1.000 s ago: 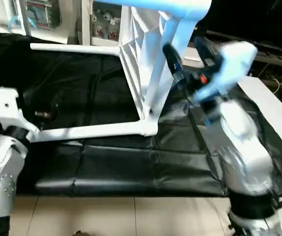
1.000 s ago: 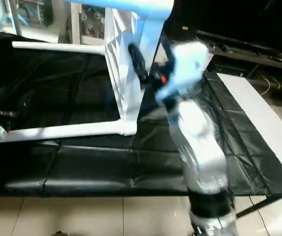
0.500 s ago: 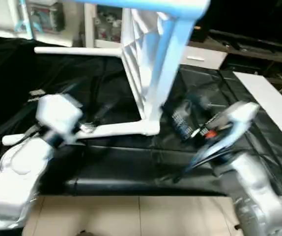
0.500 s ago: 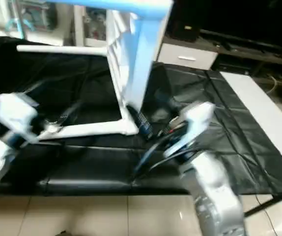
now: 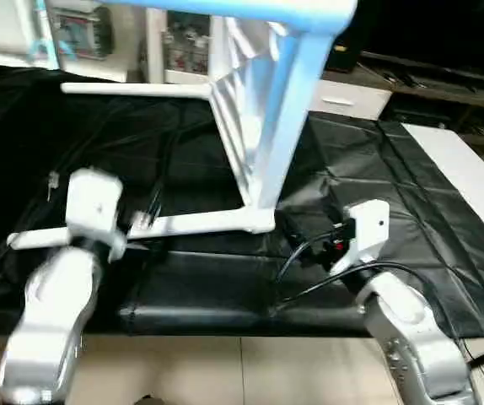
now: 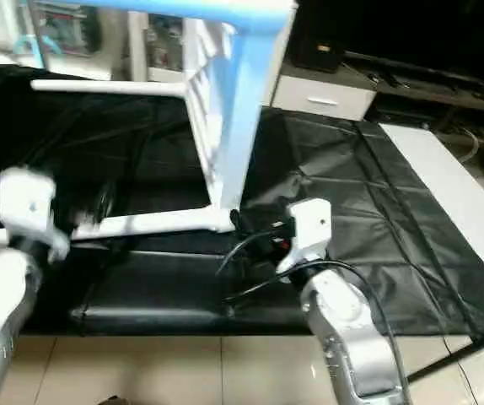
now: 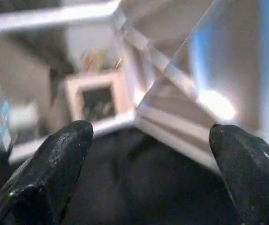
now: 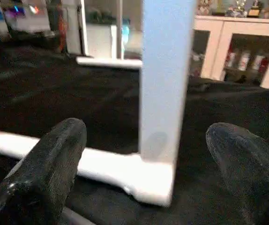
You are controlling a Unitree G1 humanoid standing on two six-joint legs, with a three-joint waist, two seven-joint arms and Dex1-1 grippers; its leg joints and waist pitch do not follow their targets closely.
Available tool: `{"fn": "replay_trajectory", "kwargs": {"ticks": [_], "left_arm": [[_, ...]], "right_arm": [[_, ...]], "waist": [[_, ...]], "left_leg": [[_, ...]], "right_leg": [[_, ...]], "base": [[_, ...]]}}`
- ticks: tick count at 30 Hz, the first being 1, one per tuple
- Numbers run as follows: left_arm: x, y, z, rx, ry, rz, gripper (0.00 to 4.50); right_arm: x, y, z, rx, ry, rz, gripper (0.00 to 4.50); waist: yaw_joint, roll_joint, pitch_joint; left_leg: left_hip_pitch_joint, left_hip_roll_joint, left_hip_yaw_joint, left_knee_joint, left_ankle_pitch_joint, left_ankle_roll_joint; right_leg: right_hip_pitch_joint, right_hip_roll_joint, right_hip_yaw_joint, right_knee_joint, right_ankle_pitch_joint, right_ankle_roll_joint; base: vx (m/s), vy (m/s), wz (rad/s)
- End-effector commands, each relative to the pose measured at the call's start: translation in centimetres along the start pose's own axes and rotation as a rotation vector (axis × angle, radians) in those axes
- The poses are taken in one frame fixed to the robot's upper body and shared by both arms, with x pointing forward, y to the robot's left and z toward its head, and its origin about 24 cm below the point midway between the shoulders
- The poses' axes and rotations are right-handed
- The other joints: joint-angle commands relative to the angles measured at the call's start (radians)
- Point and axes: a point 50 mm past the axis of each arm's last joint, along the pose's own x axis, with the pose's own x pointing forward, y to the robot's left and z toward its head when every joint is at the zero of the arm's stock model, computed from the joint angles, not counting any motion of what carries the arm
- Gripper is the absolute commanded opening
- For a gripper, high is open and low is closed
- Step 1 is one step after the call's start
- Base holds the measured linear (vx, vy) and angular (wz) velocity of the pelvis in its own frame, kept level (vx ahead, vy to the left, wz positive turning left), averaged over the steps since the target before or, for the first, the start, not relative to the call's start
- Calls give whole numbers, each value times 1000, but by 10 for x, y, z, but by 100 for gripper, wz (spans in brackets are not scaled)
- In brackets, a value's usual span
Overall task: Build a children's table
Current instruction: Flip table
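The children's table lies on its side on the black cloth. Its white tabletop (image 5: 255,126) stands on edge, ribbed underside facing left. The near leg (image 5: 200,224) and far leg (image 5: 132,88) lie along the cloth, and an upper leg (image 5: 225,8) runs across the top. My left gripper (image 5: 145,221) hovers at the near leg, open; in the left wrist view its fingers (image 7: 55,159) frame the ribbed underside. My right gripper (image 5: 297,229) is low by the tabletop's near bottom corner, open, with that corner (image 8: 148,180) between its fingers (image 8: 59,150) but untouched.
The black-draped work table (image 5: 411,194) reaches to the right, where a white board (image 5: 470,181) lies along its edge. Shelves (image 5: 183,51) stand behind. Tiled floor (image 5: 242,371) shows in front. A black cable (image 5: 309,283) loops from my right wrist.
My right arm has come down from beside the tabletop's upright edge to its near bottom corner. My left arm has swung in from the left edge to the near leg.
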Motion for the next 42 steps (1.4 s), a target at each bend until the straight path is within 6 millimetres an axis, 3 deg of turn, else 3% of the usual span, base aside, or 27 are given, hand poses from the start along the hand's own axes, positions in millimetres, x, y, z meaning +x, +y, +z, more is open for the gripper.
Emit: {"fn": "replay_trajectory", "kwargs": {"ticks": [1,6,8,11,13,14,16,17,18,19,21,22,23,24,25,26,27,28,30,31,33,34,35,36,39,41,42], "left_arm": [[1,-11,-1,41,41,-80,450],[-3,-2,-5,23,53,-54,450],[-4,0,-3,17,52,-56,450],[-4,1,-4,10,59,-52,450],[-5,-1,-4,14,66,-58,450],[-6,-3,-6,6,73,-64,450],[-9,-6,-11,-18,87,-65,450],[-10,-6,-13,-25,89,-62,450],[-13,-8,-16,-46,94,-55,450],[-15,-8,-21,-71,106,-25,450],[-21,-11,-30,-72,134,3,450],[-21,-11,-30,-72,134,3,450],[-24,-14,-33,-66,153,4,450],[-26,-17,-35,-61,164,6,450],[-28,-19,-35,-60,171,13,450],[-28,-19,-35,-60,171,13,450],[-28,-20,-35,-67,172,19,450],[-29,-20,-34,-63,175,29,450],[-31,-19,-34,-68,180,46,450],[-31,-18,-34,-59,185,57,450],[-32,-16,-34,-48,194,67,450],[-32,-14,-34,-39,200,73,450],[-33,-14,-33,-39,201,73,450],[-33,-12,-33,-43,214,70,450],[-31,-11,-31,-35,210,56,450],[-28,-13,-28,-34,198,48,450],[-28,-13,-29,-37,199,49,450]], "right_arm": [[-1,-1,-4,-11,11,0,447],[0,3,-10,6,9,-17,447],[1,3,-11,15,8,-25,447],[-1,3,-14,27,11,-32,447],[-3,3,-16,27,15,-34,447],[-4,2,-16,26,16,-35,447],[-5,2,-17,25,16,-36,447],[-5,1,-17,25,17,-36,447],[-5,1,-17,25,18,-36,447],[-6,0,-17,24,20,-33,447],[-6,-1,-17,22,26,-28,447],[-6,-1,-17,22,26,-28,447],[-6,-2,-18,23,31,-23,447],[-6,-2,-19,24,38,-18,447],[-7,-3,-20,25,43,-15,447],[-7,-3,-20,25,43,-15,447],[-7,-3,-20,31,45,-11,447],[-6,-3,-21,33,49,-7,447],[-5,-4,-21,38,53,-2,447],[-5,-4,-22,45,55,0,447],[-4,-5,-23,46,57,2,447],[-3,-5,-23,47,58,4,447],[-3,-5,-23,47,58,5,447],[-2,-4,-23,44,54,10,447],[0,-4,-22,37,43,6,447],[0,-7,-21,24,36,-15,447],[0,-7,-21,25,36,-17,447]], "waist": [[-1,44,-46],[8,80,-50],[9,67,-51],[53,61,-54],[82,65,-54],[87,77,-51],[58,109,-56],[30,114,-56],[0,133,-58],[-1,122,-55],[3,97,-42],[31,68,-39],[35,80,-33],[12,65,-33],[-17,104,-34],[-12,131,-36],[-8,125,-45],[26,155,-32],[60,145,-51],[62,130,-59],[69,70,-80],[64,43,-78],[62,19,-56],[110,79,4],[122,102,-16],[119,117,-50],[123,106,-43]], "left_leg": [[16,4,-1,-96,-503,-64],[11,-4,3,-94,-465,-56],[4,-10,15,-88,-439,-8],[-26,-17,8,-13,-253,141],[-47,4,-38,49,-181,172],[-42,10,-45,40,-166,176],[33,-22,3,-69,-230,264],[56,-30,5,-81,-240,301],[56,-29,7,-114,-186,384],[50,-11,0,-116,-169,407],[33,22,-3,-120,-228,347],[16,7,8,-60,-406,189],[37,39,-61,-20,-481,78],[21,40,-69,-64,-499,34],[25,91,-125,-147,-747,-131],[23,124,-148,-191,-842,-205],[19,124,-130,-213,-848,-236],[-22,103,-75,-238,-851,-284],[-17,47,-44,-229,-898,-269],[-15,59,-54,-234,-875,-246],[27,71,-110,-202,-689,-151],[19,29,-94,-153,-620,-126],[8,-43,-65,69,-406,-52],[-97,-101,-52,199,-139,41],[9,-18,-67,41,-229,75],[9,62,-105,-66,-153,154],[3,32,-78,-44,-144,165]], "right_leg": [[16,-24,10,-77,-341,-78],[22,-32,17,-75,-317,-97],[27,-50,26,-85,-340,-106],[61,-176,104,-141,-512,-86],[72,-260,156,-161,-605,-105],[64,-252,146,-162,-600,-125],[3,-46,18,-83,-464,-133],[-18,-4,-10,-52,-398,-127],[-32,45,-82,71,-219,-86],[-24,32,-92,79,-178,-68],[-3,-32,-67,28,-132,-79],[14,-158,26,-77,-290,-152],[25,-215,53,-109,-486,-205],[45,-154,9,-86,-527,-183],[44,-31,-35,-16,-387,-93],[37,-5,-48,50,-263,-61],[29,29,-84,106,-110,-54],[18,56,-118,157,-98,-76],[68,72,-154,128,-193,-94],[74,59,-138,120,-219,-97],[85,-19,-71,34,-298,-196],[91,-66,-49,-22,-360,-274],[74,-206,-16,-161,-478,-411],[147,-181,-11,-174,-545,-337],[155,-174,-34,-155,-550,-124],[150,-136,-40,-59,-225,-66],[146,-193,-8,-77,-203,-98]], "base": [[0,0,0],[0,0,0],[0,0,0],[1,22,0],[9,97,1],[6,179,2],[1,185,5],[3,221,19],[3,221,19],[-9,208,13],[-44,141,2],[-66,117,12],[-59,95,0],[-59,95,0],[-80,104,-23],[-100,98,-3],[-100,98,-3],[-92,15,22],[-107,-42,14],[-114,-71,-1],[-108,-123,-2],[-124,-148,-5],[-44,-125,-12],[-44,-176,-34],[-26,-72,-20],[-91,-5,-14],[-78,13,-15]]}}
